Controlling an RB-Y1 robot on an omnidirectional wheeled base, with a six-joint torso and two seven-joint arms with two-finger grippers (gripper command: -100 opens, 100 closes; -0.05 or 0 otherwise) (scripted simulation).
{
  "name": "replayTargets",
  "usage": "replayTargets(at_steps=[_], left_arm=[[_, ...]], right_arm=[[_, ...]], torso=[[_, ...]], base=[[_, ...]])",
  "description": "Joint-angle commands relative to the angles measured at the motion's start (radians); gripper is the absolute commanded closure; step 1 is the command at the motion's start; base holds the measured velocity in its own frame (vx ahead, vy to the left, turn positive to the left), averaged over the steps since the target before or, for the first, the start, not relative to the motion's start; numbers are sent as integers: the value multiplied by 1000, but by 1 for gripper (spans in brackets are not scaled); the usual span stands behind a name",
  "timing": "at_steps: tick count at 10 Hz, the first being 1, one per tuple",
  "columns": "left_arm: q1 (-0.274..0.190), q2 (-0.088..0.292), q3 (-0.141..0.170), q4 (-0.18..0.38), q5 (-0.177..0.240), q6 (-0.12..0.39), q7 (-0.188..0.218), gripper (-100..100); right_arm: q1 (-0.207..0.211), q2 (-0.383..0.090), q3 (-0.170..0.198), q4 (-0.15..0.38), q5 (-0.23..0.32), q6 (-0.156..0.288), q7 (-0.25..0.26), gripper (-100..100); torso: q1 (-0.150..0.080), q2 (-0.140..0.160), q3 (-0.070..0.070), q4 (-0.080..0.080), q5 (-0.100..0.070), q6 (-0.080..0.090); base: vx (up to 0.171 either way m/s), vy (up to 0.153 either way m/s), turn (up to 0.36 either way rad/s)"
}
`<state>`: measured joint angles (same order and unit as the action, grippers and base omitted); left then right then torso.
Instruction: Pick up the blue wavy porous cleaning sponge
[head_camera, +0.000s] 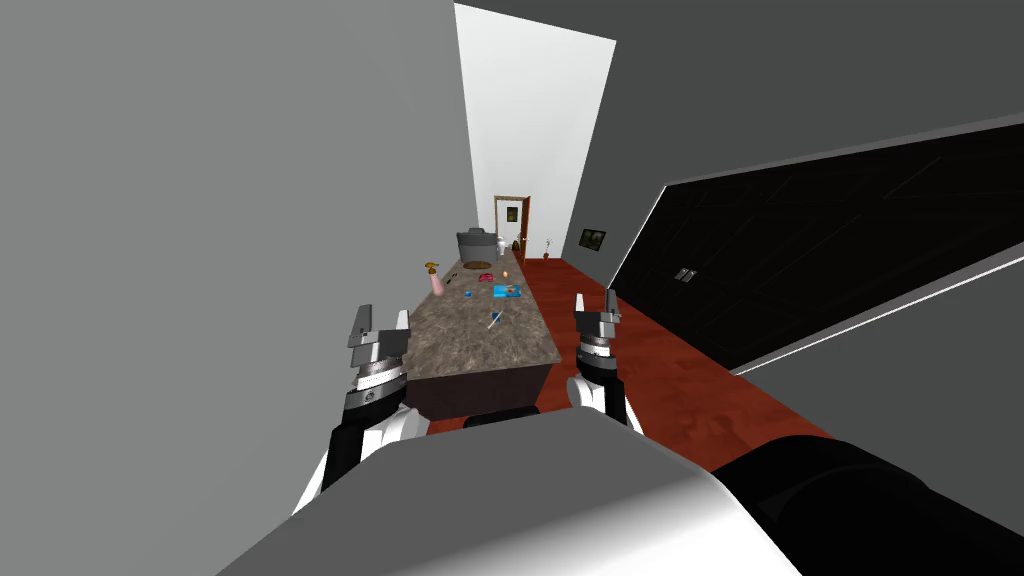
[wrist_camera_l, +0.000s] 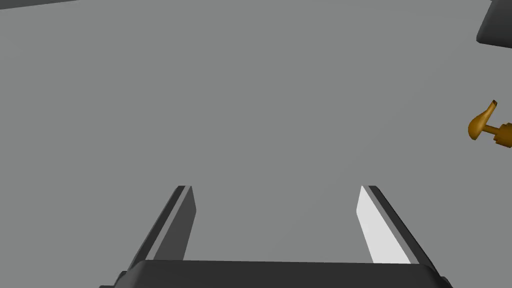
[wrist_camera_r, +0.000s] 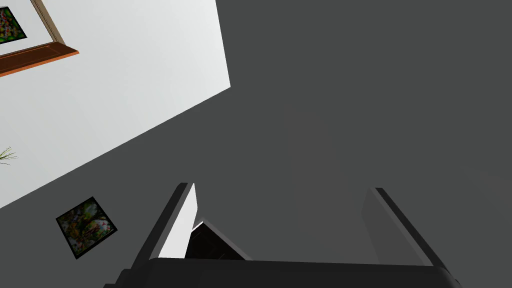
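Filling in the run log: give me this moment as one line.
left tool: open, empty | right tool: open, empty | sponge: on counter, ahead, untouched

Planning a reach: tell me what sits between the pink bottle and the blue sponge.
Head view: one small blue object on the countertop, between bottle and sponge.

Both forearms are raised side by side, reaching toward 12 o'clock. The left claw (head_camera: 381, 325) stands at about 10 o'clock ahead of me and the right claw (head_camera: 595, 305) at 1 o'clock. Each claw points upward with its two blade-like fingers spread wide apart.
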<state>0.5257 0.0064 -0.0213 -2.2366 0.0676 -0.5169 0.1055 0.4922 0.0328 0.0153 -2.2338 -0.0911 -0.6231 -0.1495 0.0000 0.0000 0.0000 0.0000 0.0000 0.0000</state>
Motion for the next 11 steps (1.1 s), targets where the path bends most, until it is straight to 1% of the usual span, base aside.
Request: replayTargets(at_steps=[1, 3, 4, 6, 8, 9, 11], left_arm=[[1, 28, 3, -3, -5, -9, 5, -100], [3, 71, 11, -6, -20, -30, 17, -100], [3, 92, 16, -5, -31, -44, 25, -100], [4, 135, 31, 2, -60, -76, 47, -100], [3, 178, 49, 19, -101, -114, 76, -100], [1, 200, 60, 32, -125, -134, 93, -100], [-4, 247, 83, 70, -184, -176, 131, -100]], right_arm=[[0, 0, 0, 0, 0, 0, 0, 0], [0, 0, 0, 0, 0, 0, 0, 0], [0, 0, 0, 0, 0, 0, 0, 0], [0, 0, 0, 0, 0, 0, 0, 0], [0, 1, 0, 0, 0, 0, 0, 0], [0, 1, 1, 0, 0, 0, 0, 0], [0, 1, 1, 0, 0, 0, 0, 0]], torso=[[0, 0, 0, 0, 0, 0], [-6, 2, 1, 0, -1, 0], [-8, 4, 2, 1, -2, 0], [-16, 6, 4, 1, -3, 0], [-19, 6, 3, 1, -4, 0], [-20, 5, 3, 1, -4, 0], [-20, 5, 3, 1, -4, 0]], base=[[-18, -45, 1], [-48, -123, 11], [-71, -190, 10], [-96, -266, 19], [-74, -285, 22], [-58, -261, 28], [-79, -319, 16]])
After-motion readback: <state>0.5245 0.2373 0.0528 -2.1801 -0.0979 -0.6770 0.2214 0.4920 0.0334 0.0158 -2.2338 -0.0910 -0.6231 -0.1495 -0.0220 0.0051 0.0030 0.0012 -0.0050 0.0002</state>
